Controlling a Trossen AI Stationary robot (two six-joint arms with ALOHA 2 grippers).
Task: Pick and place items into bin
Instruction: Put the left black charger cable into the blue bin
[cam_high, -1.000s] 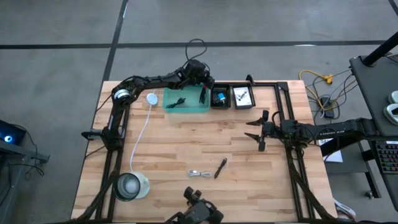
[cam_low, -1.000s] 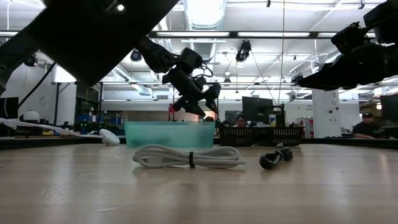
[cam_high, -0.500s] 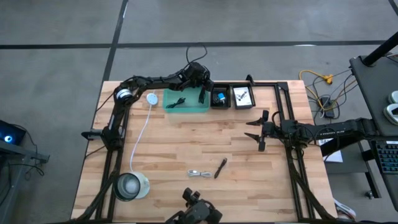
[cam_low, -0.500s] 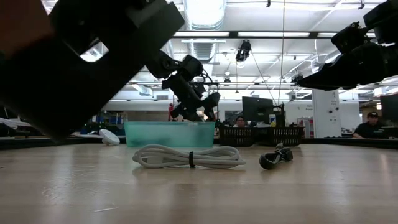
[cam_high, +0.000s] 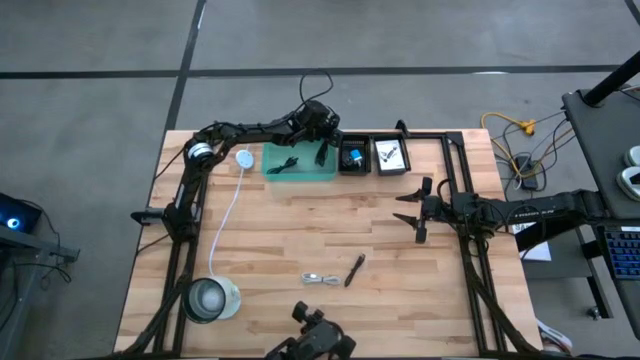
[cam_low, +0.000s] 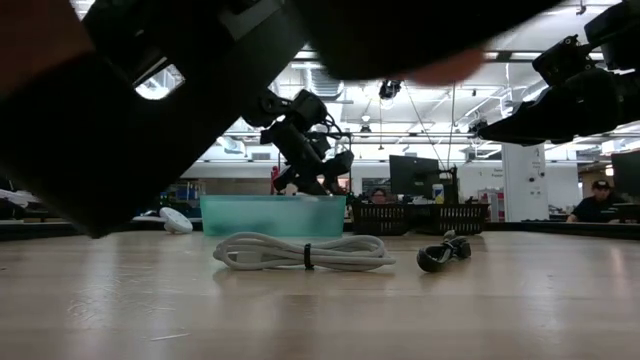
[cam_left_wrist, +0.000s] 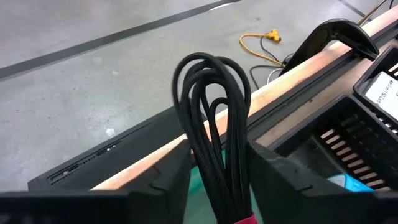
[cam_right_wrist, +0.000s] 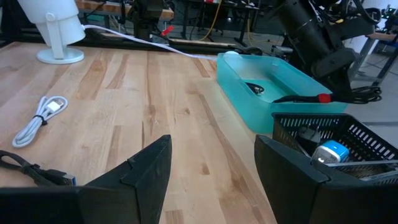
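Observation:
My left gripper (cam_high: 322, 124) is over the right end of the teal bin (cam_high: 298, 175) at the table's far edge, closing on a coiled black cable with a red tie (cam_left_wrist: 208, 124). Another black cable (cam_high: 288, 165) lies in the bin. A silvery cable (cam_high: 318, 279) and a black cable (cam_high: 354, 269) lie on the table near its near edge, also seen in the low view as cables (cam_low: 443, 252). My right gripper (cam_high: 415, 208) hangs open over the table's right part, touching nothing. My left gripper has the black cable bundle between its two fingers. The looped end (cam_left_wrist: 205, 81) sticks out past the fingertips, and the red tie (cam_left_wrist: 245, 219) sits back between them. The fingers slant down over the bin. The tied end (cam_right_wrist: 323, 98) is at the bin's rim.
Two black baskets (cam_high: 353, 156) (cam_high: 390, 155) stand right of the bin, one with a white card. A long white cord with a round disc (cam_high: 244, 158) runs to a white lamp at the near left. A large dark blurred shape (cam_low: 150, 90) covers the low view's upper left.
My left gripper has come down a little over the bin, now closing on the black cable. The dark blurred shape close to the low camera has spread across the top of that view.

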